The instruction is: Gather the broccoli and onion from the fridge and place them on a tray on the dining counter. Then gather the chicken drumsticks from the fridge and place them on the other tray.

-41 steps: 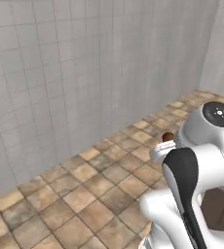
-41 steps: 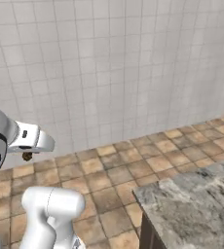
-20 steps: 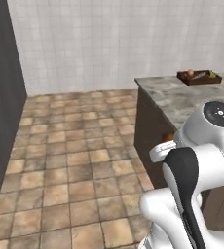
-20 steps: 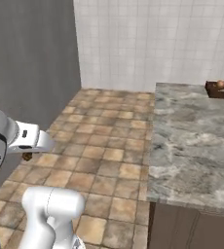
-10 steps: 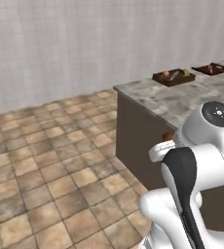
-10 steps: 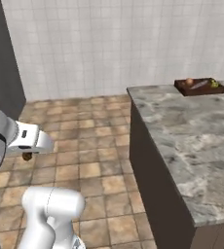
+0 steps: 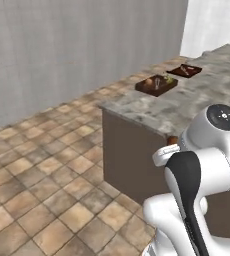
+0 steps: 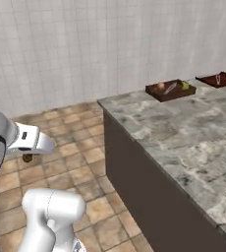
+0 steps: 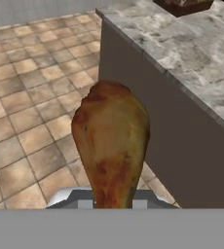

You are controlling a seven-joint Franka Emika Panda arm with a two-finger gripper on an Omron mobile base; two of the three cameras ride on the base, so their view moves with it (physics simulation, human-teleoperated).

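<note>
My gripper (image 9: pixel 113 204): clamped on a chicken drumstick (image 9: pixel 111 146), plump end pointing away from me.
Dining counter (image 8: pixel 183 142): ahead, to one side.
Trays (image 8: pixel 170 90): far along that counter.

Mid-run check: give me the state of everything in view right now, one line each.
Pincer: shut on the golden-brown chicken drumstick.
Golden-brown chicken drumstick: held, off the floor, plump end away from the hand.
Near dark tray: on the grey marbled dining counter, holding the round orange-brown onion and small green broccoli.
Far dark tray: on the same counter, contents unclear.
</note>
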